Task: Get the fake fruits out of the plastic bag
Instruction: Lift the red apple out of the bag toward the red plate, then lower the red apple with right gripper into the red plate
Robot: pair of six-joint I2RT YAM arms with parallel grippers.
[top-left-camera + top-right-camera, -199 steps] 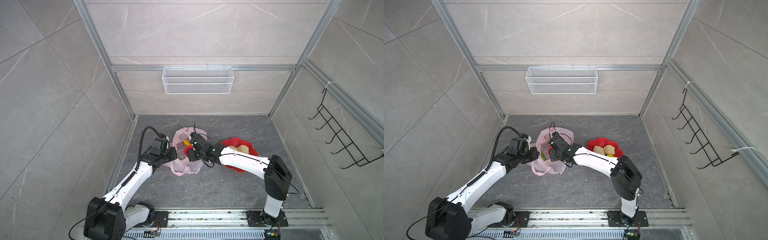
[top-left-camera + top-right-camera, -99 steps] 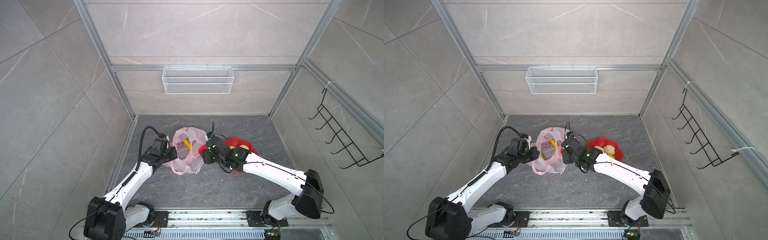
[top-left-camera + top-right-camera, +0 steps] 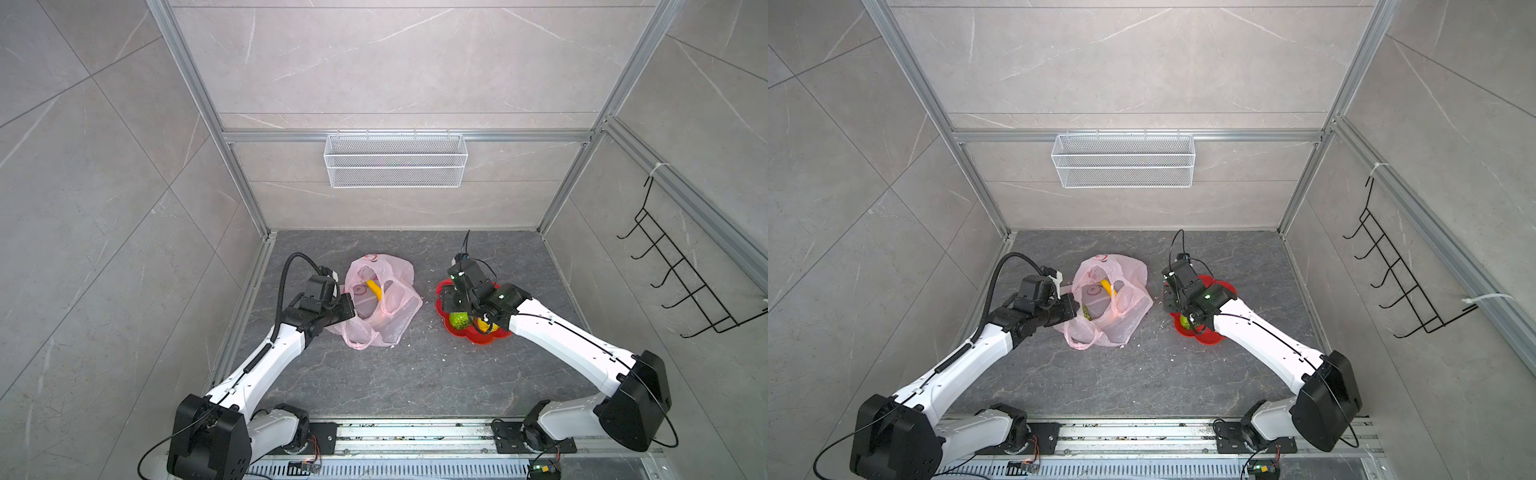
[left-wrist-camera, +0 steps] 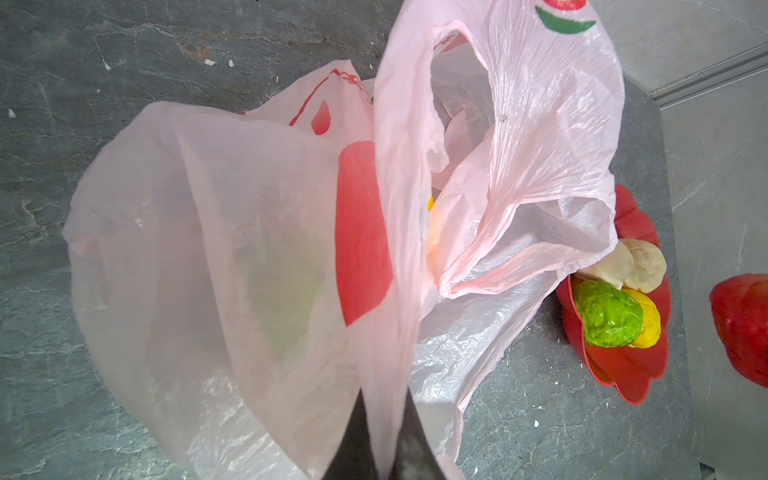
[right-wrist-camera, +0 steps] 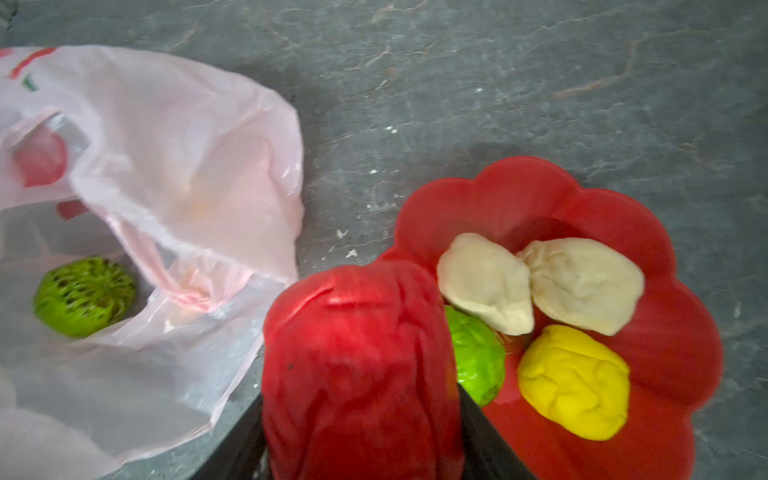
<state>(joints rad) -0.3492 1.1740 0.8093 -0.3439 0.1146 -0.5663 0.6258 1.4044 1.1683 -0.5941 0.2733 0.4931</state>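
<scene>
Over the 9 o'clock rim of the dish [image 3: 490, 337], 3 o'clock of the bag [image 3: 392, 272] in a top view, my right gripper [image 5: 361, 436] clamps the apple [image 5: 357, 340]; I should lower before releasing, my left gripper [image 4: 384, 436] pinching the bag mouth, banana [image 3: 375, 289] inside.

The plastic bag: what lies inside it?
A yellow banana and a green netted ball show inside the plastic bag. Its crumpled film covers the rest; more fruit may hide there.

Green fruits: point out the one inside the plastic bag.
The dark-speckled green ball inside the plastic bag; the other green fruit sits in the red dish.
</scene>
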